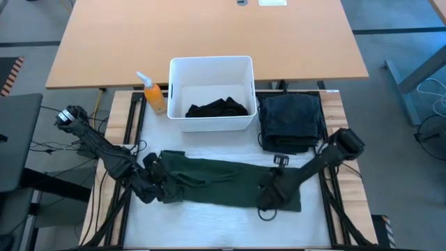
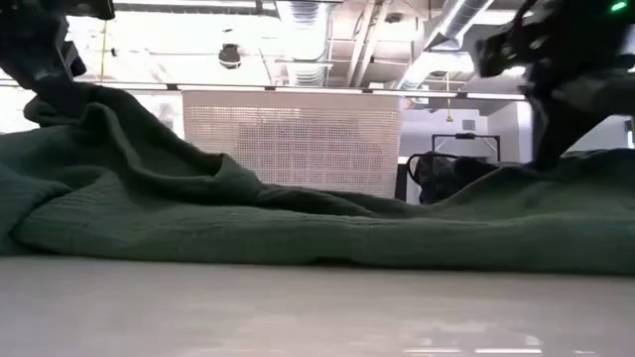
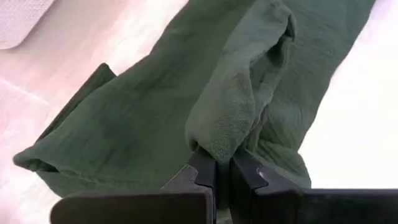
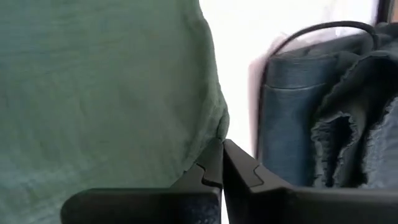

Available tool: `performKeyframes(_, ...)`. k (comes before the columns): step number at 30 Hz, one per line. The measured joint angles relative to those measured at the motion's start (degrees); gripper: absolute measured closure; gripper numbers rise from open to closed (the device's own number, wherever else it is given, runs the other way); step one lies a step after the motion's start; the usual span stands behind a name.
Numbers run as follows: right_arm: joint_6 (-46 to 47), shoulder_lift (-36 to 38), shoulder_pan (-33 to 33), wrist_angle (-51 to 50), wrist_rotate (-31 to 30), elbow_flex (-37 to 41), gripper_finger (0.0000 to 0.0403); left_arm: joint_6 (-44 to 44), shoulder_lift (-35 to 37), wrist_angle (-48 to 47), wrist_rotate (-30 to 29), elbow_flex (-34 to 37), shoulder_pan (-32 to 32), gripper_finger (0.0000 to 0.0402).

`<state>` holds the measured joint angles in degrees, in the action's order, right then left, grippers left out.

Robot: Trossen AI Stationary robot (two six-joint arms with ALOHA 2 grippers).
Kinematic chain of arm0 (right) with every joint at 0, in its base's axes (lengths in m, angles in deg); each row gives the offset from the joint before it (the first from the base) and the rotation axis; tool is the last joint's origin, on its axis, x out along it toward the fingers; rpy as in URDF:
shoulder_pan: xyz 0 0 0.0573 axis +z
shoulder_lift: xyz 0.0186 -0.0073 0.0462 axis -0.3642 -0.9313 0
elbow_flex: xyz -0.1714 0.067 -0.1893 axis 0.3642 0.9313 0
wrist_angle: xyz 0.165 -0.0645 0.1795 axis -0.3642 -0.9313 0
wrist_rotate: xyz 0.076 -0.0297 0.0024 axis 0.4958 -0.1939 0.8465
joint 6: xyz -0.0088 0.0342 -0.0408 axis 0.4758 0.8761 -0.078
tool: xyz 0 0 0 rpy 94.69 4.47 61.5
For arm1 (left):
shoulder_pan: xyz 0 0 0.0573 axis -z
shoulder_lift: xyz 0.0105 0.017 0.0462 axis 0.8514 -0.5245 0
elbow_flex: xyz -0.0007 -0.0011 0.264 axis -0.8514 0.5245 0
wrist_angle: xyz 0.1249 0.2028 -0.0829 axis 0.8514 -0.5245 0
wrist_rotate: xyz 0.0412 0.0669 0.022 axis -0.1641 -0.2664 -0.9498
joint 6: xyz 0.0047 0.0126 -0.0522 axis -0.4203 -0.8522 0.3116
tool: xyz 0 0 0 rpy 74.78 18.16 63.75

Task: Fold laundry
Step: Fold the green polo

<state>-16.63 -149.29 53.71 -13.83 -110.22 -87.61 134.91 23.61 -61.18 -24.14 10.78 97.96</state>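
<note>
The green shirt [image 1: 223,183] is spread on the counter [image 1: 223,237] in front of the bin [image 1: 211,94]. One end is pinched by the left fingers [image 3: 214,171]. The other end is pinched by the right fingers [image 4: 222,165].

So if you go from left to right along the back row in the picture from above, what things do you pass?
Orange spray bottle → white plastic bin with black clothing inside → folded dark navy trousers.

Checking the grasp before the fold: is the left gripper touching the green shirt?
Touching. The left wrist view shows the left gripper pinching a bunched fold of the green shirt.
</note>
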Motion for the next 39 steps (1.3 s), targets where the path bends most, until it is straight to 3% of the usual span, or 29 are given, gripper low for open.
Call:
performKeyframes(5,-0.6,0.0,-3.5,-0.7,0.1,0.0,0.0371,-4.1,0.0,-0.3,0.6,0.0,-1.9,0.0392)
performKeyframes(12,-5.9,0.0,-6.4,-2.8,0.2,0.0,0.0301,-8.2,-0.6,-2.7,5.9,0.0,-5.9,0.0306)
performKeyframes(18,0.1,0.1,-8.6,-11.7,0.2,-1.2,0.0237,-9.4,-0.5,-7.7,3.9,0.0,-9.8,0.0245)
performKeyframes(21,1.9,1.6,-6.9,-10.9,1.3,-2.9,0.0224,-9.5,0.2,-11.4,4.2,-0.3,-11.8,0.0233)
performKeyframes(26,5.5,7.9,1.2,3.5,-0.7,-3.1,0.0233,-10.3,2.1,-15.3,4.4,-3.3,-12.1,0.0231)
performKeyframes(31,6.3,10.8,11.8,26.5,-10.8,1.9,0.0251,-11.9,6.1,-4.2,7.7,-3.5,-4.7,0.0231)
performKeyframes(35,4.6,8.0,14.8,38.8,-13.1,4.7,0.0263,-1.3,5.3,3.3,9.1,0.4,4.5,0.0230)
performKeyframes(39,4.5,3.4,14.4,40.3,-12.9,4.7,0.0270,10.8,1.3,9.1,10.6,3.3,12.0,0.0230)
